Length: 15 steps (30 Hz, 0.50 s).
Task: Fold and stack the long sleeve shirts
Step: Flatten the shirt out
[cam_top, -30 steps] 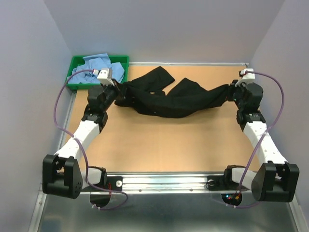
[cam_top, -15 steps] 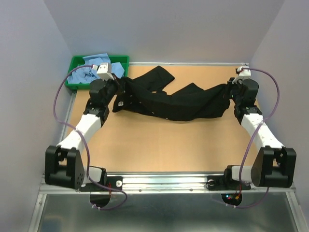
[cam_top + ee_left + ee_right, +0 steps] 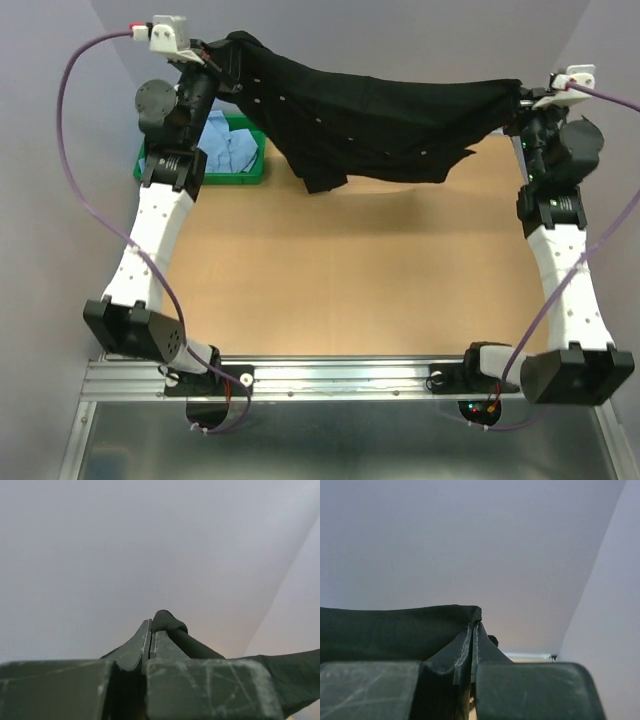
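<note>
The black shirt [image 3: 380,115] hangs stretched high above the surface [image 3: 350,290]. The left tool [image 3: 213,62] and right tool [image 3: 522,99] each pinch an end. It sags, soft and light, so edges or seams look the best holds.

Both arms stretch steeply upward from their bases. The left gripper [image 3: 222,58], at eleven o'clock, and the right gripper [image 3: 522,98], at two o'clock, each pinch tight on the black shirt [image 3: 380,120].
</note>
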Each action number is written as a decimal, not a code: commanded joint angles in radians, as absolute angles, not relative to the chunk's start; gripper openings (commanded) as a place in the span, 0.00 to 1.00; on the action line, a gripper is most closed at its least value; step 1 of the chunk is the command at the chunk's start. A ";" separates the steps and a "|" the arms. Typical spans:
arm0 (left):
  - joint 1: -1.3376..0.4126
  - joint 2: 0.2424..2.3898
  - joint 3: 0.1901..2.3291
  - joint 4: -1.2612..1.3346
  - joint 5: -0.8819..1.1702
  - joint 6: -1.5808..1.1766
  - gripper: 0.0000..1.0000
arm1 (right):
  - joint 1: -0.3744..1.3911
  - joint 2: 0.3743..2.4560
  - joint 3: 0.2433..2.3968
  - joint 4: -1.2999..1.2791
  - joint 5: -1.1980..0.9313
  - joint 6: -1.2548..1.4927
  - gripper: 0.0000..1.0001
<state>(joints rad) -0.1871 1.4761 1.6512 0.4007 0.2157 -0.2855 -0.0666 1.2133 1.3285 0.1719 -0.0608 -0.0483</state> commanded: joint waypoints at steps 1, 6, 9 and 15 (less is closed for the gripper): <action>-0.178 1.346 1.530 0.460 0.233 -0.264 0.00 | -0.074 1.114 1.272 0.216 -0.090 -0.069 0.01; -0.179 1.165 1.189 0.460 0.209 -0.267 0.00 | -0.074 0.944 0.988 0.181 -0.144 -0.006 0.00; -0.179 1.045 0.956 0.428 0.198 -0.304 0.01 | -0.074 0.843 0.809 0.132 -0.202 0.066 0.00; -0.184 0.781 0.585 0.247 0.132 -0.454 0.07 | -0.072 0.651 0.576 -0.053 -0.293 0.227 0.06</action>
